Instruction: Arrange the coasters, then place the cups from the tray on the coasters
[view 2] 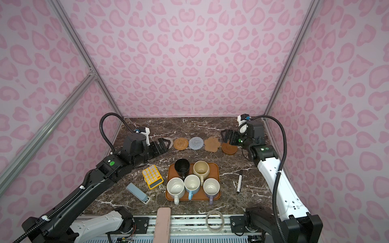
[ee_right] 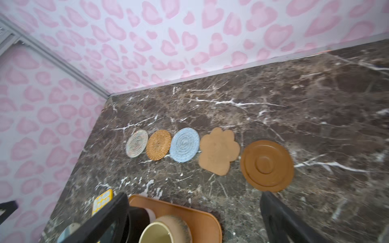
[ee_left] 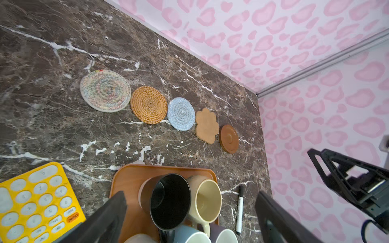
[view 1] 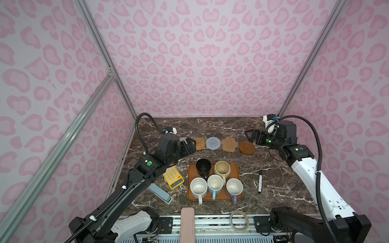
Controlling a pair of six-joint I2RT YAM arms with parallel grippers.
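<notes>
Coasters look arranged: whitish woven round coaster (ee_left: 105,90), tan rattan round coaster (view 1: 199,143), light-blue woven round coaster (view 1: 213,143), brown flower-shaped coaster (view 1: 229,144) and dark-brown round disc coaster (view 1: 246,147) run side by side across mid-frame. The cups wait on the orange-brown rectangular tray (view 1: 237,168), lower centre (black handled cup (view 1: 203,167) nearest the row). Next, I'd say: a cup pickup. Left gripper (view 1: 190,146) hovers at the row's left end and right gripper (view 1: 248,134) at its right end, both spread wide and empty.

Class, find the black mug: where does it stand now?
In a top view the black mug stands in the far left corner of the tray, beside the cream-yellow mug and behind the white mug.
</notes>
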